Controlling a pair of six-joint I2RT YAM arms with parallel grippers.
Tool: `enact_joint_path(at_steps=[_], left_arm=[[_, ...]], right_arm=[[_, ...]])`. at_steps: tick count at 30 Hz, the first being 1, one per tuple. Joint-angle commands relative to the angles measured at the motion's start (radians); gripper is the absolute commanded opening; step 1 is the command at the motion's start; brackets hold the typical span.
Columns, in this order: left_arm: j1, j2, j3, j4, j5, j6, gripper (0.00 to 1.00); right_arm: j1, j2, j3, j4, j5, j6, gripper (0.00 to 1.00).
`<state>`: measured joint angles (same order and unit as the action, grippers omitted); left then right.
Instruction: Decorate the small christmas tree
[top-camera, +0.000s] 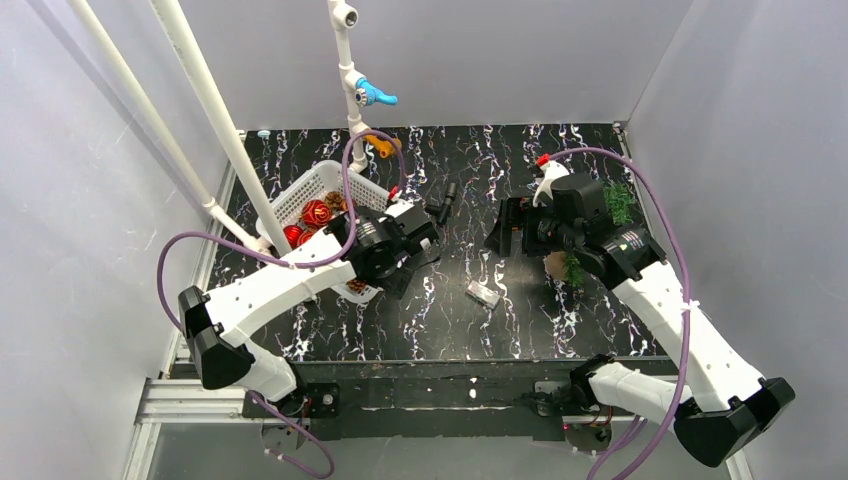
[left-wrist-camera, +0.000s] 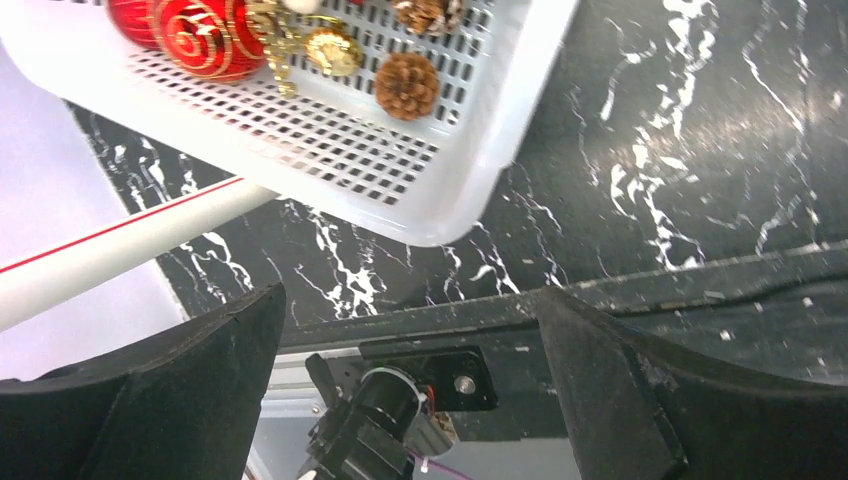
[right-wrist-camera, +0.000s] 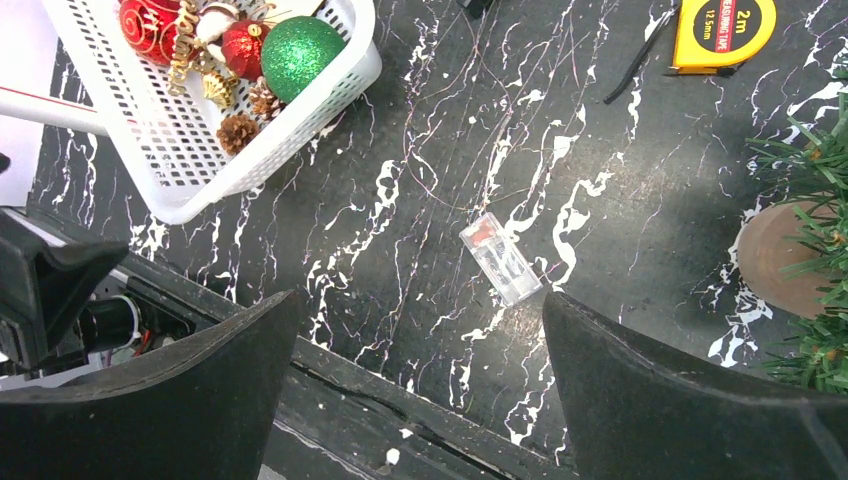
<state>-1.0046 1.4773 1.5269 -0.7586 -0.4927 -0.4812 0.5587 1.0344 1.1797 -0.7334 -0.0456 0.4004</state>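
Note:
The small christmas tree (right-wrist-camera: 812, 215), dark green with a brown base, stands at the right edge of the right wrist view. From above it is mostly hidden under the right arm, with green tips (top-camera: 619, 201) showing. The white basket (top-camera: 300, 195) at the left holds red balls (left-wrist-camera: 195, 35), a green ball (right-wrist-camera: 301, 55), pine cones (left-wrist-camera: 406, 85) and gold pieces. My left gripper (left-wrist-camera: 410, 340) hangs open and empty beside the basket's near corner. My right gripper (right-wrist-camera: 420, 340) is open and empty above the table's middle, left of the tree.
A small clear plastic box (right-wrist-camera: 503, 260) lies on the black marble table (top-camera: 450, 320) between the arms. A yellow tape measure (right-wrist-camera: 722, 30) lies farther back. White pipes (top-camera: 215, 110) rise over the basket. Grey walls enclose the table.

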Motion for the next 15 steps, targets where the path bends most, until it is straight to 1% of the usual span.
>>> enact_joint_path(at_steps=[1, 3, 5, 7, 9, 13, 15], left_arm=[[0.0, -0.027, -0.022, -0.122, -0.215, -0.105, 0.99], [0.0, -0.018, 0.0, -0.136, -0.179, -0.053, 0.99], [0.0, -0.014, 0.014, -0.146, -0.139, -0.033, 1.0], [0.0, -0.024, 0.002, -0.131, -0.109, -0.008, 1.0], [0.001, -0.046, -0.024, -0.116, -0.122, -0.012, 0.99], [0.002, -0.083, -0.054, -0.109, -0.162, -0.021, 1.0], [0.01, -0.099, -0.051, -0.117, -0.163, -0.018, 1.0]], right_arm=[[0.007, 0.0, 0.008, 0.034, -0.007, -0.015, 1.0], [0.009, 0.001, 0.005, 0.036, 0.0, -0.015, 1.0], [0.014, 0.004, 0.005, 0.035, -0.002, -0.025, 1.0], [0.034, 0.022, 0.02, 0.016, 0.005, -0.041, 1.0], [0.067, 0.044, 0.04, -0.007, 0.037, -0.046, 1.0], [0.145, 0.078, 0.043, -0.027, 0.17, -0.031, 1.0], [0.166, 0.09, 0.012, 0.0, 0.155, -0.045, 1.0]])
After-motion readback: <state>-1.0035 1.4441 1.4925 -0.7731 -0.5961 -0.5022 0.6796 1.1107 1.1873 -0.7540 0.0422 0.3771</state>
